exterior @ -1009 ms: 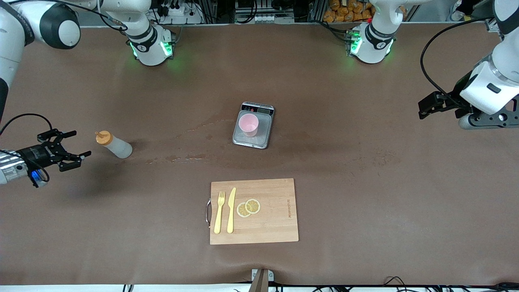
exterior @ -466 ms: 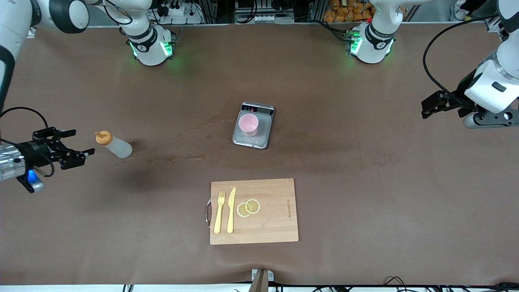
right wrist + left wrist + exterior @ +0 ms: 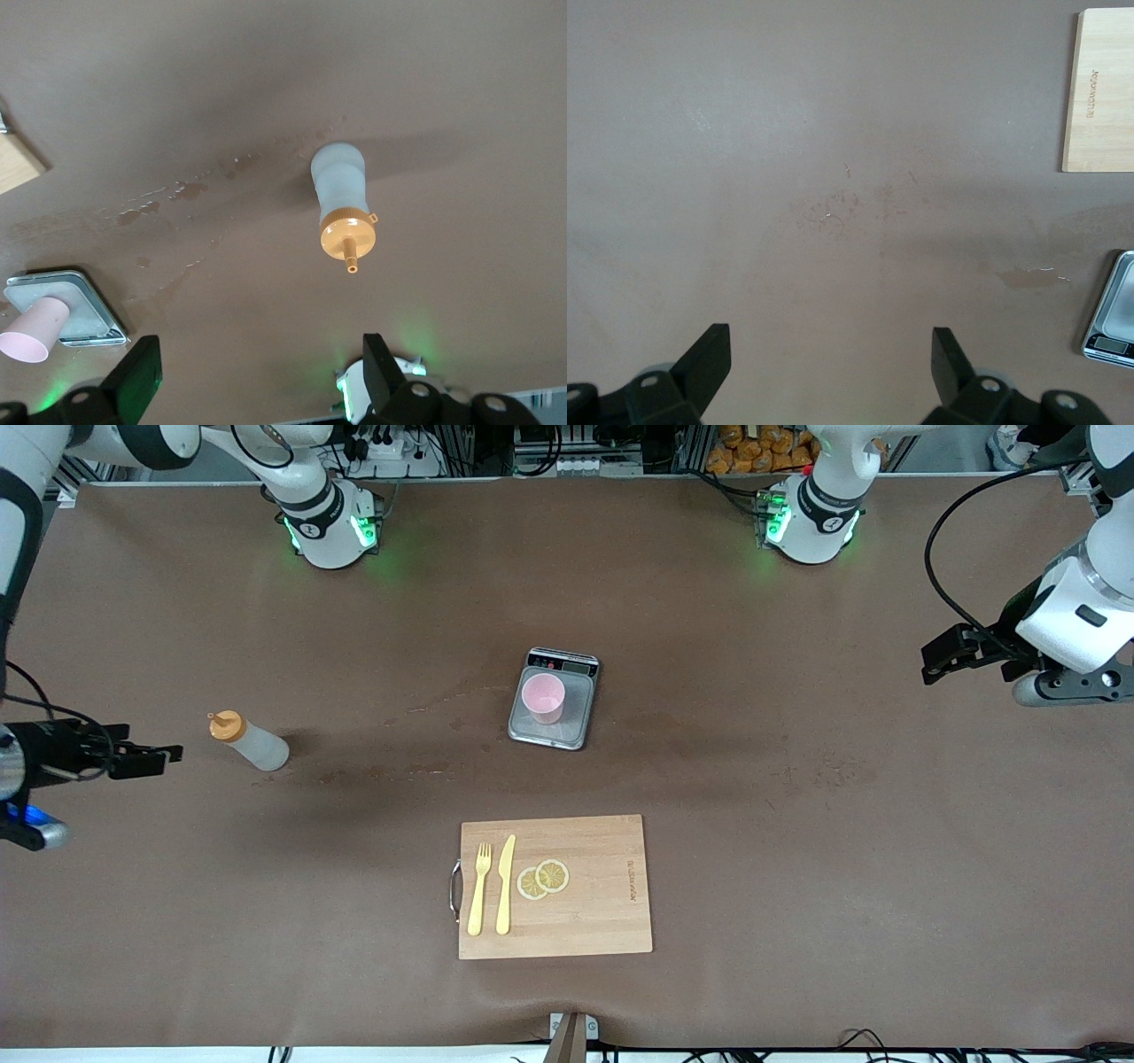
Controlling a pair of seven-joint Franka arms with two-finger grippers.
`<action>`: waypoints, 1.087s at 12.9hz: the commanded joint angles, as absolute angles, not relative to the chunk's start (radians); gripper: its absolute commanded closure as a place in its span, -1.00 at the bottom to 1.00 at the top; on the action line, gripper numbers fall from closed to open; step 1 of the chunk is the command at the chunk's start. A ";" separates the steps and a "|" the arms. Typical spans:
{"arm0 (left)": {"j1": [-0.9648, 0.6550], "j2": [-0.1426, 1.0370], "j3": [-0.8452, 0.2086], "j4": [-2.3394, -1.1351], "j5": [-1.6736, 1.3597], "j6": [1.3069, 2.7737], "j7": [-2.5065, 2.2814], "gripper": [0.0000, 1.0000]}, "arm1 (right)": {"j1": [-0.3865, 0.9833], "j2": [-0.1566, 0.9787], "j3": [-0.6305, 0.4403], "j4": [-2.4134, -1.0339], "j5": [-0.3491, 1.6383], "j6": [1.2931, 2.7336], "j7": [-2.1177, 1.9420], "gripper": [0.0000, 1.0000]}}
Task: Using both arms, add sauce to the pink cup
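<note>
Standing apart: one sauce bottle [image 3: 250, 743], one pink cup [image 3: 542, 697].

Whitish sauce [image 3: 257, 746] bottle, orange cap; pale pink cup [image 3: 542, 697]; brown table [image 3: 797, 850]; yellow fork [image 3: 478, 889].

- desk [image 3: 797, 850]: brown mat surface, wet smears between bottle and scale
- sauce bottle [image 3: 249, 741]: upright, toward the right arm's end
- scale [image 3: 554, 698]: mid-desk
- cutting board [image 3: 555, 887]: nearer the front camera than the scale
- two arm bases [image 3: 330, 524] along the edge farthest from the front camera
</note>
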State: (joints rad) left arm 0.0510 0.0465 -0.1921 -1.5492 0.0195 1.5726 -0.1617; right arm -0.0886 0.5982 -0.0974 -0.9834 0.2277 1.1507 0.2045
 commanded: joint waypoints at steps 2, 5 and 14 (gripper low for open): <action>0.055 0.028 -0.192 -1.563 0.017 1.566 -0.149 -1.00 | 0.004 0.280 -0.095 -1.418 0.180 1.469 0.172 -1.00; 0.057 0.028 -0.192 -1.565 0.017 1.566 -0.149 -1.00 | 0.075 -0.039 -0.092 -1.943 0.149 1.906 0.170 -1.00; 0.054 0.032 -0.192 -1.546 0.017 1.565 -0.149 -1.00 | 0.072 0.143 -0.094 -1.488 -0.005 1.712 0.158 -1.00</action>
State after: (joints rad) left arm 0.0516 0.0465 -0.1919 -1.5487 0.0195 1.5726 -0.1616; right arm 0.0775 0.0762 -0.0930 -1.5787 0.0210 1.7393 0.1668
